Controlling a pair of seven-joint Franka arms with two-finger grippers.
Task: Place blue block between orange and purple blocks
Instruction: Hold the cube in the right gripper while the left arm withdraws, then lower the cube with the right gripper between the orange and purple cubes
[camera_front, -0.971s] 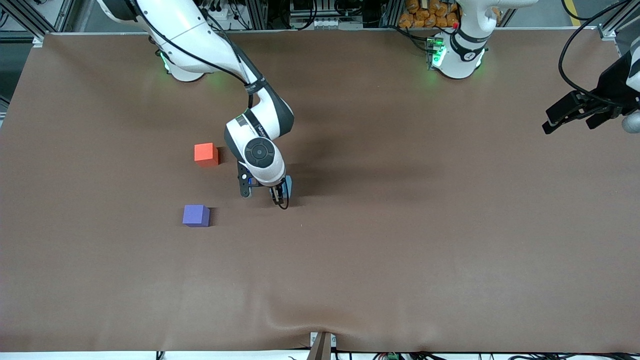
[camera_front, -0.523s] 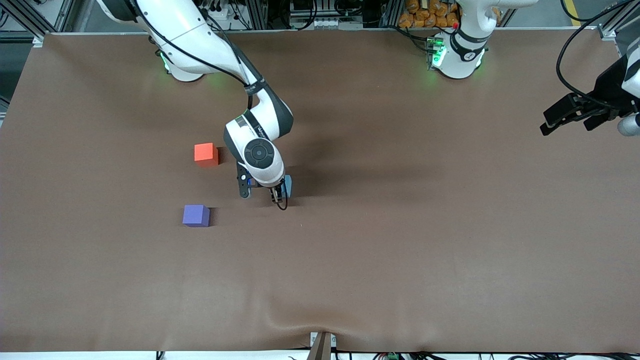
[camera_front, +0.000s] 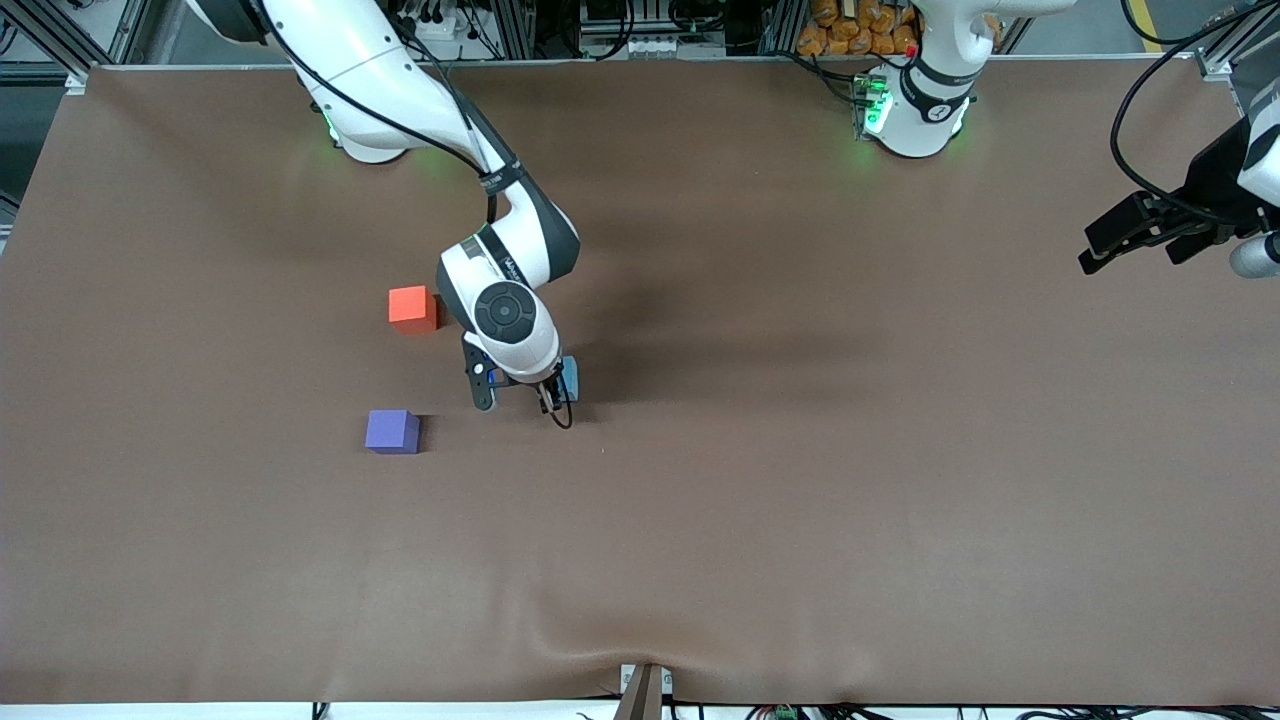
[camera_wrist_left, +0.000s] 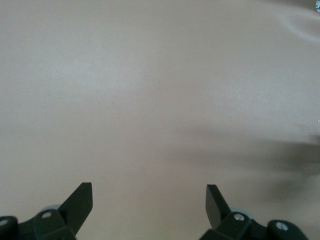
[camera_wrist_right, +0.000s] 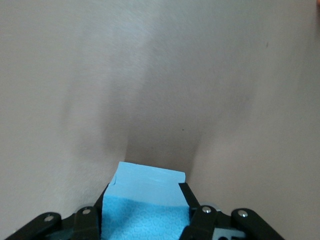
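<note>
With its fingers pinched on the small light sky-blue matte cube (camera_wrist_right: 147, 200), the right gripper (camera_front: 545, 385) sits low over the middle of the brown bench (camera_front: 800, 480), somewhat toward the right arm's end. From the front, only one sky-blue corner (camera_front: 570, 375) peeks out beside the white wrist; the wrist camera shows a black finger (camera_wrist_right: 192, 200) flat against each of two opposite faces. Whether the cube rests on the cloth or hangs just clear of it cannot be told.

The cube looks light and stiff, with a faintly textured matte skin that should not slip, so a squeeze across two parallel faces near their middle suits it; a corner hold would let it twist.

Toward the right arm's end lie the small orange-red matte cube (camera_front: 411, 307), closer to the edge where the bases stand, and the small violet-purple matte cube (camera_front: 391, 431), closer to the front camera's edge. They are well apart, and the gap between them awaits the blue one.

Over the left arm's end of the bench, the left gripper (camera_wrist_left: 149, 197) waits with its fingers spread, holding nothing.
</note>
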